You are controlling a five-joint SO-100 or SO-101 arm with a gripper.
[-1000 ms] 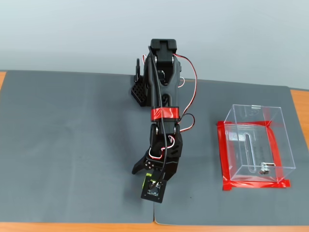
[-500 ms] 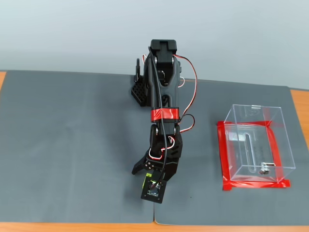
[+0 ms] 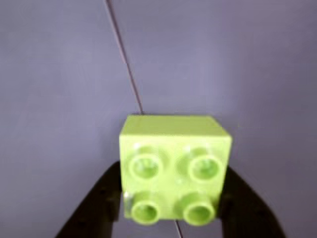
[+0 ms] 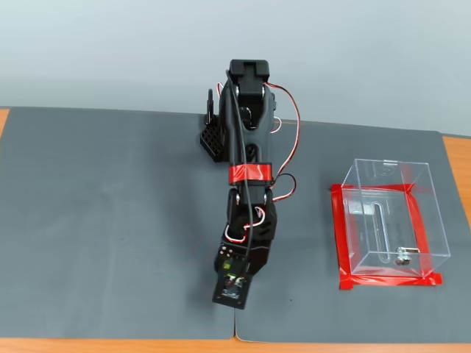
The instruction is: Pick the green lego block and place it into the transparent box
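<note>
Brick: 1 green lego block (image 3: 174, 166), fills lower centre of wrist view, nearest thing to lens. Lime colour, square, 4 round studs facing cam.
Claw: 1 gripper (image 3: 173, 203), 2 black fingers (image 3: 101, 206), one each side of brick, pressed against its left & right faces. Closed on the brick, brick held betw. them.
Under brick: grey mat (image 3: 59, 74), brick resting on it.
Seam: 1 thin dark line (image 3: 124, 57) runs across mat from top of wrist view down behind brick.
Arm: 1 black arm (image 4: 249, 158) in fixed view, stretched from its base at far edge of mat toward near edge. 1 red tape band (image 4: 250, 173) round its middle, red & white wires looping along it.
Claw, fixed view: gripper (image 4: 232, 289) points down near front edge of mat, just by mat seam. Brick mostly hidden under cam housing there; only a tiny green glint, too small to be sure.
Box: 1 transparent box (image 4: 434, 213), right side of mat in fixed view, well apart from claw. Open top, see-through walls, 1 slot in base, 1 small metal bit (image 4: 402, 258) near front corner. No brick inside.
Tape: red tape (image 4: 340, 235) framing box base on mat.
Table: orange wood (image 4: 456, 158) showing at mat edges.
Wall: plain pale grey behind arm.
</note>
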